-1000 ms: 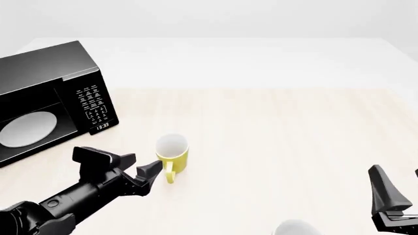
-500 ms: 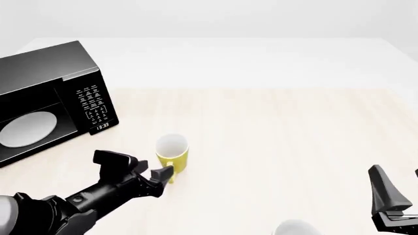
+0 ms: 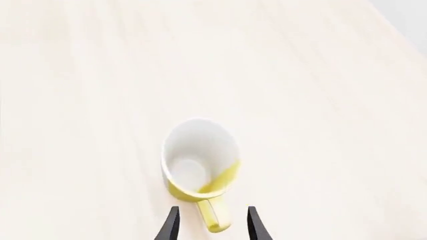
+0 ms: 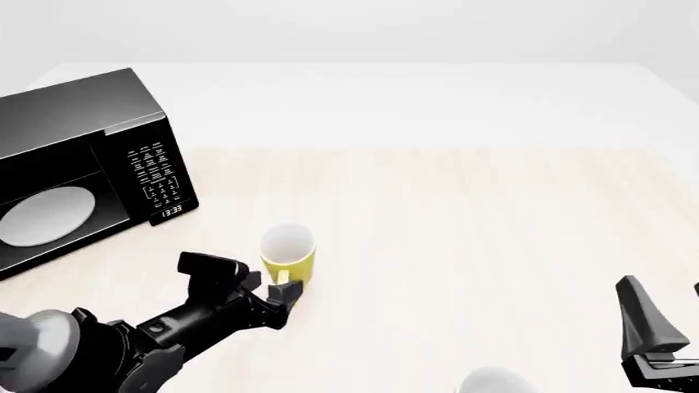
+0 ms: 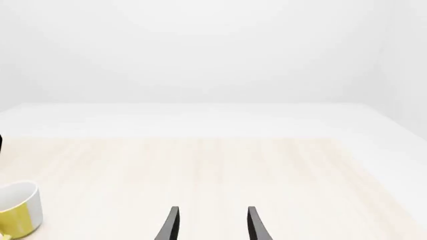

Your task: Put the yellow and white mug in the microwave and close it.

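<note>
the microwave [image 4: 82, 168] is seen at the far left of the table [image 4: 459, 213], its keypad and lit clock turned toward the middle and the white turntable plate [image 4: 44, 215] showing in its front; whether the door is open cannot be told. the mug [image 4: 288, 256] is stood upright on the table right of the microwave and well apart from it, white inside, its handle turned back toward the arms' side. the left gripper [image 4: 259, 291] is held low just in front of the mug, its fingers spread; in the left wrist view the handle [image 3: 213, 217] is framed between the two fingertips [image 3: 171, 225], neither seen touching it. at the bottom edge, right of centre, the rim of a white vessel [image 4: 497, 381] is partly shown. the right gripper [image 5: 211, 225] is kept at the lower right corner, well apart from the mug, fingers spread over bare table; the mug [image 5: 17, 209] is caught at the edge of its wrist view.
</note>
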